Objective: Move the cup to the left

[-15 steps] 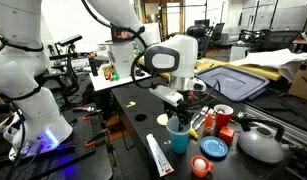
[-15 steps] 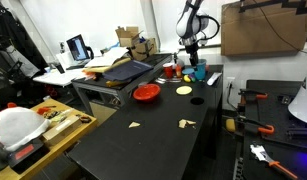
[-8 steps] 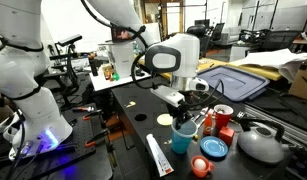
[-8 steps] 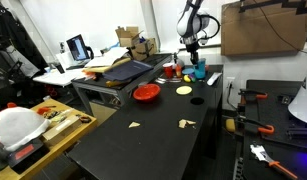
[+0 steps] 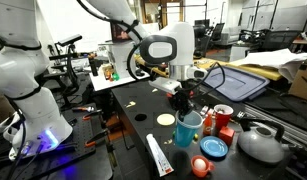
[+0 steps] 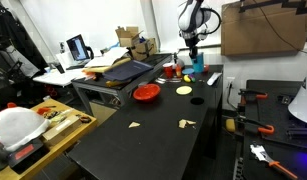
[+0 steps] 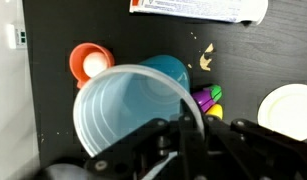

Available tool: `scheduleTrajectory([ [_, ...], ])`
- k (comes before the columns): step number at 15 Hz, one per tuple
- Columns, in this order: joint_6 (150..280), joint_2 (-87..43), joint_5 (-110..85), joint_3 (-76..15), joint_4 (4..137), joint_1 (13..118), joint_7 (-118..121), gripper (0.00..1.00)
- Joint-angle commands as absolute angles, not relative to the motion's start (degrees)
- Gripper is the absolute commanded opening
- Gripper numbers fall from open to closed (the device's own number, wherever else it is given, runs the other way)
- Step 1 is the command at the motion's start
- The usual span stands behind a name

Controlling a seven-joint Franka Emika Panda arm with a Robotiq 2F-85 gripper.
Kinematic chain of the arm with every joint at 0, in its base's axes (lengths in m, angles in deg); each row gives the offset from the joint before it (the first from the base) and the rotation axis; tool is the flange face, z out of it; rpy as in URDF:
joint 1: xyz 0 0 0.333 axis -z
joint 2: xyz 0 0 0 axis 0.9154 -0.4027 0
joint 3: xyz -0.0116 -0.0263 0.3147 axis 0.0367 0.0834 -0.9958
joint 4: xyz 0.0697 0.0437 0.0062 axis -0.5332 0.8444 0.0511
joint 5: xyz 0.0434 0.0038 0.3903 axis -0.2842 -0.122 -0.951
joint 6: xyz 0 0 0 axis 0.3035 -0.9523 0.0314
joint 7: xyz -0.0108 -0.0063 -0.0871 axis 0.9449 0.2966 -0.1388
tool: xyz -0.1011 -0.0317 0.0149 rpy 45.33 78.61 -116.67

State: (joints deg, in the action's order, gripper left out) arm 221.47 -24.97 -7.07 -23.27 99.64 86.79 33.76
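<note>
The cup [image 5: 189, 129] is a light blue plastic tumbler just above the black table, among small items. My gripper [image 5: 184, 104] comes down onto it from above and is shut on its rim. In the wrist view the cup [image 7: 133, 105] fills the middle with its mouth toward the camera. There my gripper [image 7: 183, 128] pinches the near wall of the rim, one finger inside and one outside. In the exterior view from farther off, the cup [image 6: 197, 66] hangs under the gripper [image 6: 193, 56] at the table's far end. It looks slightly raised and tilted.
Close around the cup are a red cup with a white rim [image 5: 224, 115], a flat blue disc [image 5: 214, 148], a small orange cup [image 5: 201, 166], a white tube [image 5: 158, 155], a pale disc [image 5: 166, 120] and a silver kettle [image 5: 261, 145]. A red bowl [image 6: 146, 93] lies mid-table.
The jaws have shut on the cup's rim. The wrist has turned and the cup has risen a little and shifted slightly.
</note>
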Motion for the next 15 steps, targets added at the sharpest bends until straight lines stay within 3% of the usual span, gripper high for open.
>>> scheduleTrajectory([
  [1,222.92,-15.23,-3.51,-22.37,107.75,83.47,29.04,0.01],
  [9,221.84,-0.16,2.30,-26.70,118.30,74.48,18.67,0.01],
  [15,221.23,3.40,1.08,-33.37,119.72,68.70,10.60,0.01],
])
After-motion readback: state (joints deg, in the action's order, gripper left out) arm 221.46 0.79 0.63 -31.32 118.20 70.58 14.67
